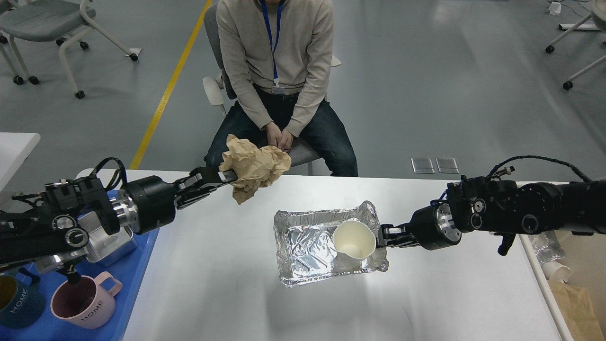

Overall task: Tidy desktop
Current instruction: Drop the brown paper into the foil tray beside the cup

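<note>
left gripper (226, 177) seen clamped on crumpled brown paper wad (253, 166), held above far edge of wide white rectangular desktop (213, 274). right gripper (382, 235) closed on rim of white paper cup (353, 241), cup seated inside crinkled silver foil tray (303, 248) at desktop centre. pink mug (85, 300) on blue plastic tray (135, 272), left.
</note>
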Robot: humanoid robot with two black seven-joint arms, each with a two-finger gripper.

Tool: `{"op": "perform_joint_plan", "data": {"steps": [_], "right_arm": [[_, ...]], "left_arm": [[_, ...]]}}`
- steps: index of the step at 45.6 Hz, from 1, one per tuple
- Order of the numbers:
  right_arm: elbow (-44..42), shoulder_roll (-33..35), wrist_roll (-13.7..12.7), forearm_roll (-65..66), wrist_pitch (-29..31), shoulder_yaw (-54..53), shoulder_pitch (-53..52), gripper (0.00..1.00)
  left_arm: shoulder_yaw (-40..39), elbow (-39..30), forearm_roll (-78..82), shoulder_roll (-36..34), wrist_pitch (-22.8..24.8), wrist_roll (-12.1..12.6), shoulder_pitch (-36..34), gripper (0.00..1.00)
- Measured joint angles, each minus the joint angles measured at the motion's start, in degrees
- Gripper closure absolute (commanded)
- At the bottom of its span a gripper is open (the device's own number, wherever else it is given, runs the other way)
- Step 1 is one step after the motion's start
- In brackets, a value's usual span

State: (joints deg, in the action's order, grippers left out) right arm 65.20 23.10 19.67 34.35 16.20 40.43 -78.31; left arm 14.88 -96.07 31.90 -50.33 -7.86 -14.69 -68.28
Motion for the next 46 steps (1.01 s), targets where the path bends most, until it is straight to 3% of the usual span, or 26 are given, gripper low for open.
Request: {"op": "perform_joint_plan", "data": {"steps": [11, 38, 46], "right_arm": [[-0.10, -0.07, -0.04, -0.06, -0.03, 0.00, 0.00, 1.00], [-0.25, -0.46, 0.02, 0.05, 0.14, -0.02, 0.10, 1.00], [-0.25, -0.43, 0.02, 0.17, 0.14, -0.02, 0.17, 1.00]], "left_arm": [[0.62, 0.28, -0.16, 6.20, 0.11, -0.17, -0.03, 0.98], [5.37, 1.64, -0.24, 9.36, -0.21, 0.16, 2.03, 0.96], [5.59, 3.06, -0.31, 10.56, -0.32, 0.47, 3.81, 0.89]]}}
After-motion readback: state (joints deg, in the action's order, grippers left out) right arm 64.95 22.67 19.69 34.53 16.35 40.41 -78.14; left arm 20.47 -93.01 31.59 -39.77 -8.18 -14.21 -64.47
